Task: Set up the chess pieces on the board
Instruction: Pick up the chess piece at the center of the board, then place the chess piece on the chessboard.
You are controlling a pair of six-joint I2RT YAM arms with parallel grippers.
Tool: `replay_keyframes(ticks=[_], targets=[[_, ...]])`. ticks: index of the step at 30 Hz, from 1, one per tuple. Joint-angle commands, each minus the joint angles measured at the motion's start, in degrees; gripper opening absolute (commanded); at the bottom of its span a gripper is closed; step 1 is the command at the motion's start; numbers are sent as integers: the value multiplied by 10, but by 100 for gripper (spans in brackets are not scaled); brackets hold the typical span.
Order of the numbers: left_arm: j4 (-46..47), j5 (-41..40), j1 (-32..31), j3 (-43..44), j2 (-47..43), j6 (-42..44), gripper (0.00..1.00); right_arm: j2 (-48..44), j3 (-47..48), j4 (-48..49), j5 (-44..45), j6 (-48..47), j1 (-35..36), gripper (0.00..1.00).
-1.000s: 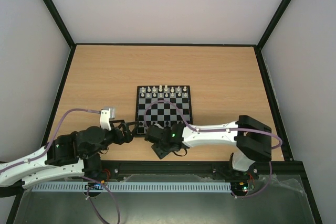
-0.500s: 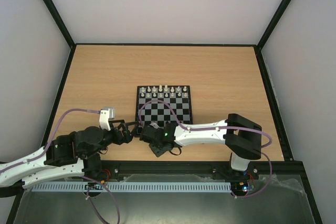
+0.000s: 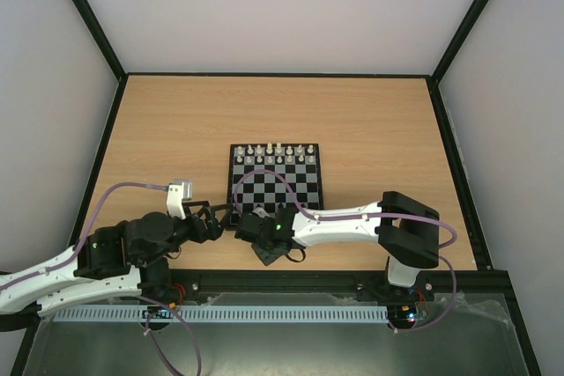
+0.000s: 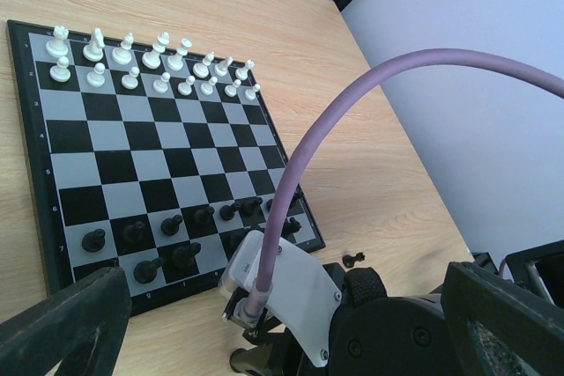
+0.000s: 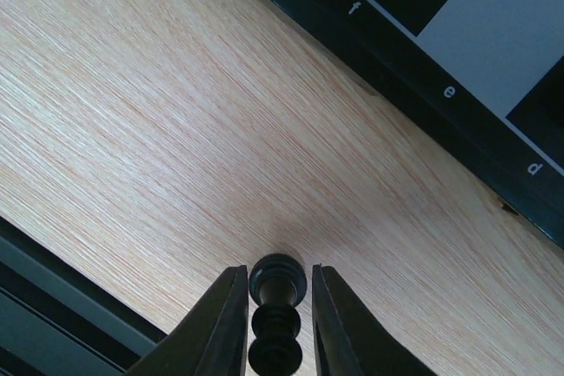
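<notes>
The board (image 3: pixel 319 173) lies mid-table with white chess pieces (image 3: pixel 278 154) in its two far rows. Black pieces (image 4: pixel 167 226) stand in the near rows. In the right wrist view my right gripper (image 5: pixel 278 283) is low over the wood just off the board's lettered edge (image 5: pixel 423 68). Its fingers (image 5: pixel 225 323) flank a black piece (image 5: pixel 277 305) with only slivers of gap. My left gripper (image 4: pixel 282 341) is wide open and empty, facing the right wrist. Another black piece (image 4: pixel 353 259) lies on the wood beside the board's corner.
The right arm's purple cable (image 4: pixel 370 94) arcs across the left wrist view, above its white camera mount (image 4: pixel 286 288). The two grippers are close together near the board's near-left corner (image 3: pixel 231 217). A dark rail (image 5: pixel 53 305) runs along the table's near edge.
The right arm has shifted a little to the left. Its fingers have drawn in from wide apart to either side of the black piece. The left arm has not moved.
</notes>
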Motion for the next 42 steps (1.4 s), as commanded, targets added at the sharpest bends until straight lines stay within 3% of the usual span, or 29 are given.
replay_keyframes(ticks=[1, 6, 20, 42], targets=[[4, 1, -2, -6, -4, 8, 99, -9, -2, -36, 8, 6, 6, 20], [5, 1, -2, -7, -4, 9, 99, -15, -1, -41, 10, 7, 10, 13], [5, 0, -2, -5, -10, 10, 99, -44, 26, -79, 46, 11, 6, 12], [7, -6, -2, -4, -13, 12, 99, 0, 104, -88, 20, -93, -105, 13]])
